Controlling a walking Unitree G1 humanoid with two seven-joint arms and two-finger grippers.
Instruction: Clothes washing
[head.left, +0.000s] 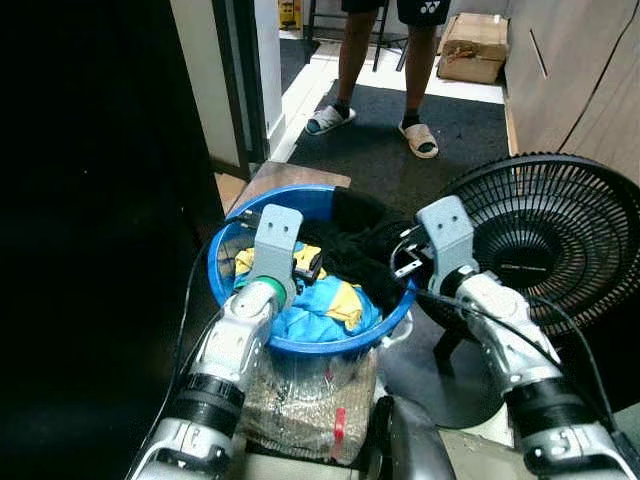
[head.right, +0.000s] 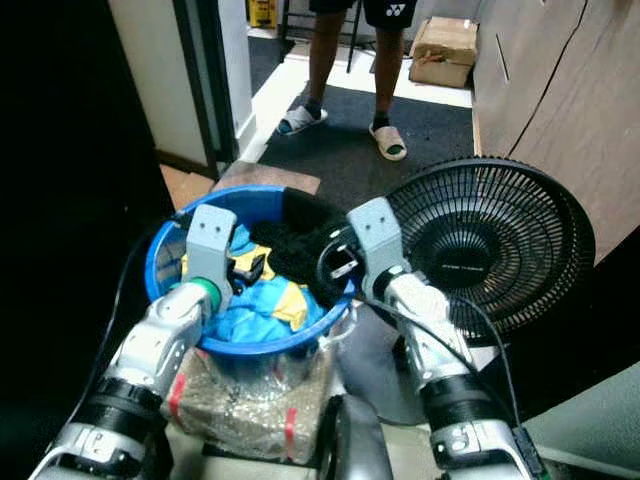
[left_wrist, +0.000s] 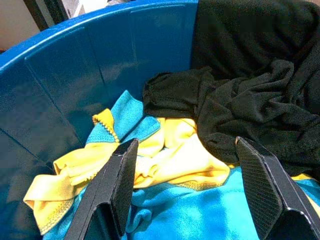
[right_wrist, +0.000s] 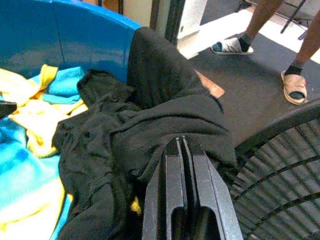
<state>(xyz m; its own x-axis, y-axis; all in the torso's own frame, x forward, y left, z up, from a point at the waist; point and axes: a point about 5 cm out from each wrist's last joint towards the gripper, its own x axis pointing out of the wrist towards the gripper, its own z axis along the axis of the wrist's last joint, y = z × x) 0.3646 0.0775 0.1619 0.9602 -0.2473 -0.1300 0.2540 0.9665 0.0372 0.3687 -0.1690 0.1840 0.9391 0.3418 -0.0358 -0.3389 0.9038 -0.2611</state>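
Note:
A blue plastic basin (head.left: 226, 244) stands in front of me on a bulky clear bag. In it lie a blue and yellow garment (head.left: 330, 305) and a black garment (head.left: 360, 238), which hangs over the far right rim. My left gripper (left_wrist: 186, 145) hovers open just above the yellow cloth (left_wrist: 175, 165), with nothing between its fingers (left_wrist: 117, 175). At the basin's right side my right gripper (right_wrist: 182, 142) is shut, its tips against the heap of black garment (right_wrist: 165, 107). I cannot tell whether cloth is pinched between them.
A black floor fan (head.left: 545, 250) stands close on the right, near the basin's side. A person's legs in sandals (head.left: 415, 135) stand on the dark mat beyond. A cardboard box (head.left: 472, 45) sits at the back right. A dark wall fills the left.

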